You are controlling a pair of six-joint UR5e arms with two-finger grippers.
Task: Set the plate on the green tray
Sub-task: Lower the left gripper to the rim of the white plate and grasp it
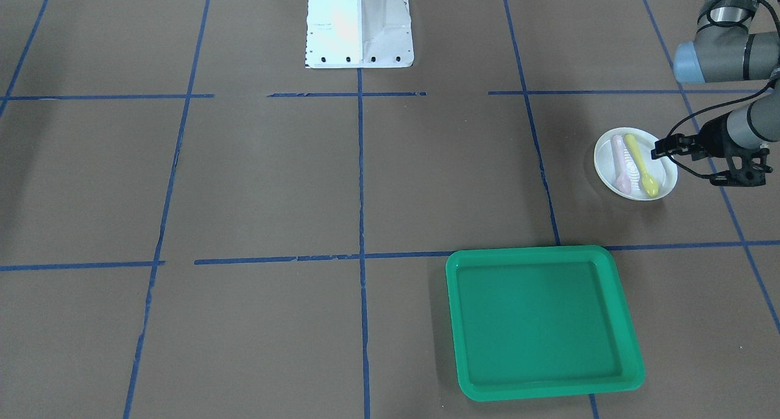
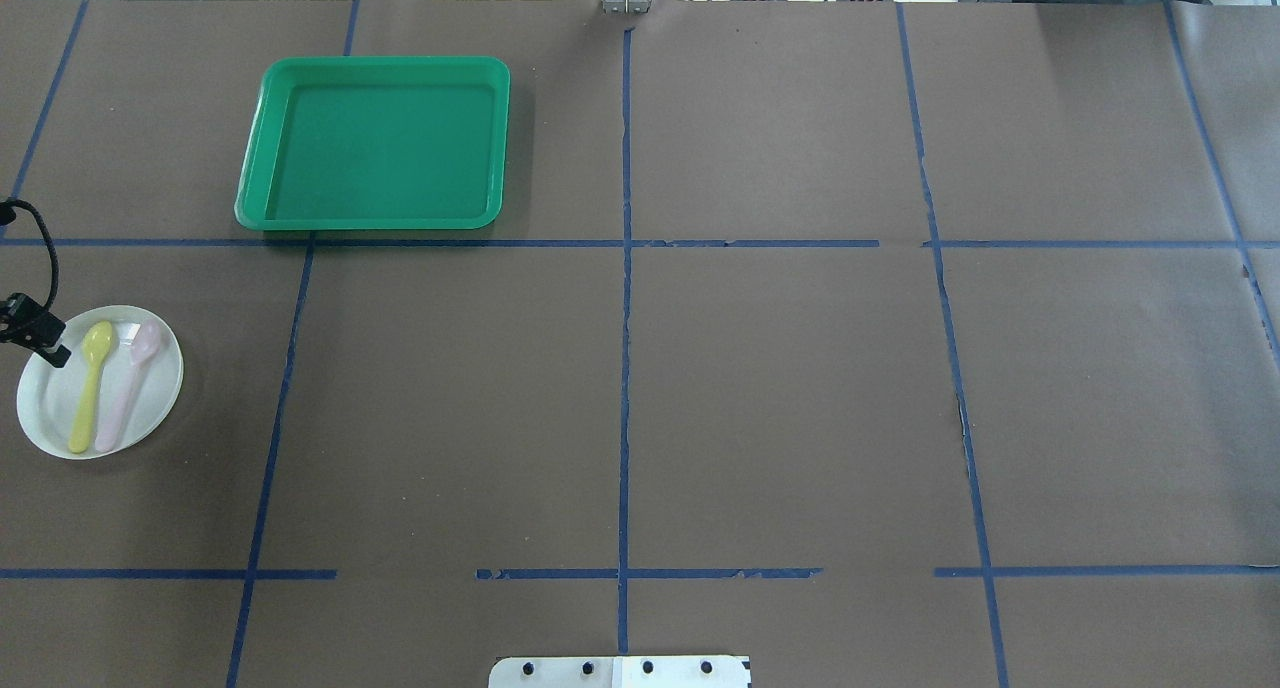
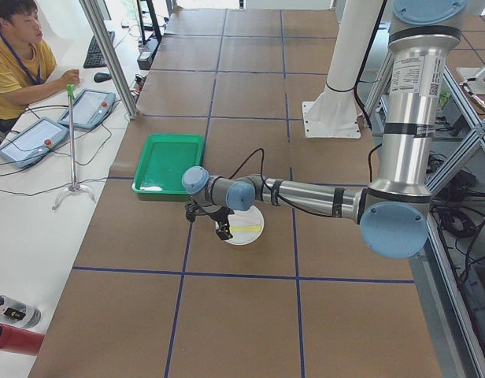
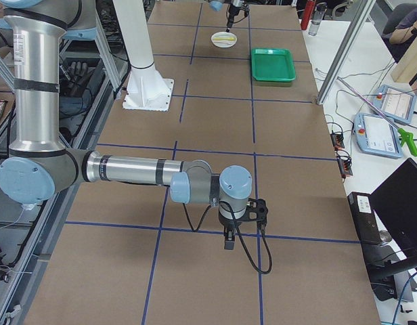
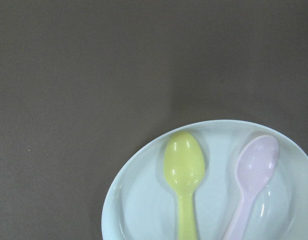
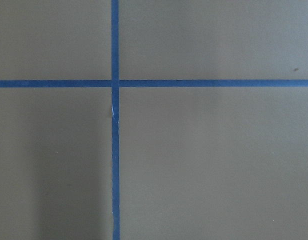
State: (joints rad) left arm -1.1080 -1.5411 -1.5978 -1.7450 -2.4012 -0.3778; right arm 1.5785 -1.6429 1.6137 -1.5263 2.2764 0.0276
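The small white plate (image 2: 150,408) lies flat on the brown table at my left and holds a yellow spoon (image 2: 90,383) and a pink spoon (image 2: 128,383). It also shows in the front view (image 1: 609,163) and the left wrist view (image 5: 144,200). My left gripper (image 1: 656,151) hangs just above the plate's outer side. Its fingers are wide open and hold nothing. The green tray (image 2: 375,218) sits empty, farther from me and a little to the right (image 1: 542,391). My right gripper (image 4: 227,244) shows only in the right side view, so I cannot tell whether it is open or closed.
Blue tape lines divide the brown table into squares. The white robot base (image 1: 358,23) stands at the table's near middle. An operator (image 3: 14,55) sits at the far side with tablets and a stand. Bare table lies between plate and tray.
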